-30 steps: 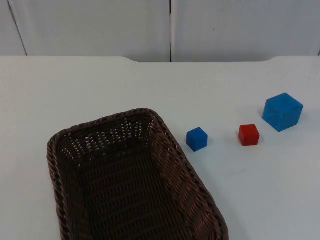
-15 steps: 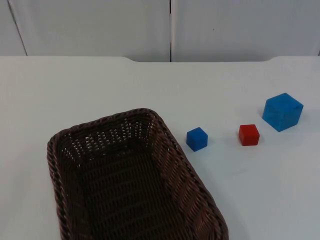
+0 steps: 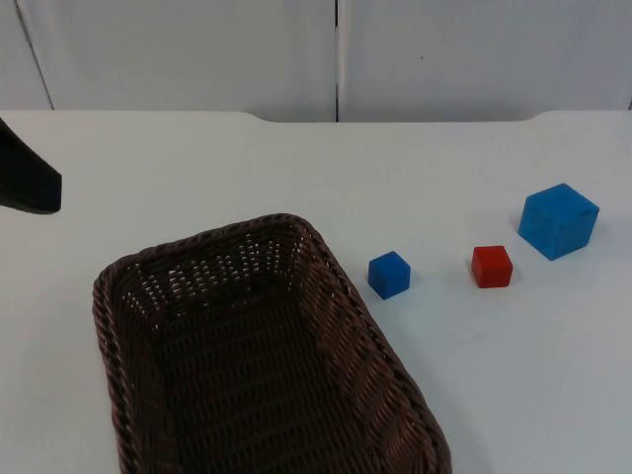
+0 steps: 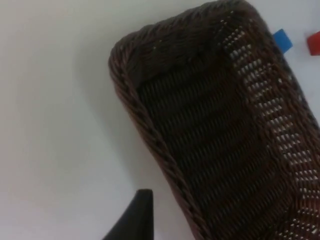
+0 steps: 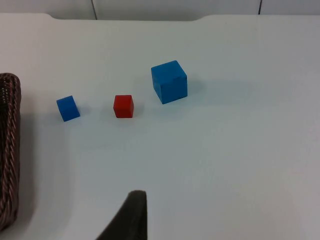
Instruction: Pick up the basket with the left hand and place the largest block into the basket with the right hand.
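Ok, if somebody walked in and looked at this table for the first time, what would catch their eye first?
Probably the big dark wicker basket sitting empty at the front left of the white table. Next, the row of three blocks to its right: a small blue block nearest the basket, a red block beyond it, and the large blue block farthest right. The left arm juts in at the left edge, above the table behind the basket.
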### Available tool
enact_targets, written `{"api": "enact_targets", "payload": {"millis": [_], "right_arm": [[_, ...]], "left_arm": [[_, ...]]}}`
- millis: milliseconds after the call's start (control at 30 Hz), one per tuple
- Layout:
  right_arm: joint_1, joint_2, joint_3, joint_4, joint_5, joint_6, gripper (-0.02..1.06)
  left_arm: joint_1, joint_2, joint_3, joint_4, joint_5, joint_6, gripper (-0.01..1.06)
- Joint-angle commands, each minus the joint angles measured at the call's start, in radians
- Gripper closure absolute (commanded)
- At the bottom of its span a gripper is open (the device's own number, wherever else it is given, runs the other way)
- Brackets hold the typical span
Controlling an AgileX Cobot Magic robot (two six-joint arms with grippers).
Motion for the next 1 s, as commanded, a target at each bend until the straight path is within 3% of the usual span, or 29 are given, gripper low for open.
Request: {"api": "enact_targets", "payload": {"millis": [0, 400, 533, 700, 967], "right_arm": [[-0.009, -0.003, 0.003, 0.002, -0.003, -0.004, -0.01], [-0.009, -0.003, 0.003, 0.002, -0.003, -0.004, -0.01], [-0.009, -0.003, 0.003, 0.002, -0.003, -0.004, -0.01], [-0.009, -0.003, 0.003, 0.002, -0.003, -0.004, -0.01], [-0.009, -0.003, 0.003, 0.002, -0.003, -0.004, -0.01]], "left_arm": [[-0.002, 0.031, -0.005, -0.013, -0.016, 0.007, 0.0], [-0.03, 0.197, 0.003, -0.011, -0.07, 0.007, 0.0], [-0.124, 0.255, 0.044, -0.025, -0.197, 0.004, 0.0], [-0.166, 0.319, 0.046, -0.027, -0.306, -0.047, 0.0], [-0.169, 0.439, 0.048, -0.033, -0.337, -0.063, 0.0]]}}
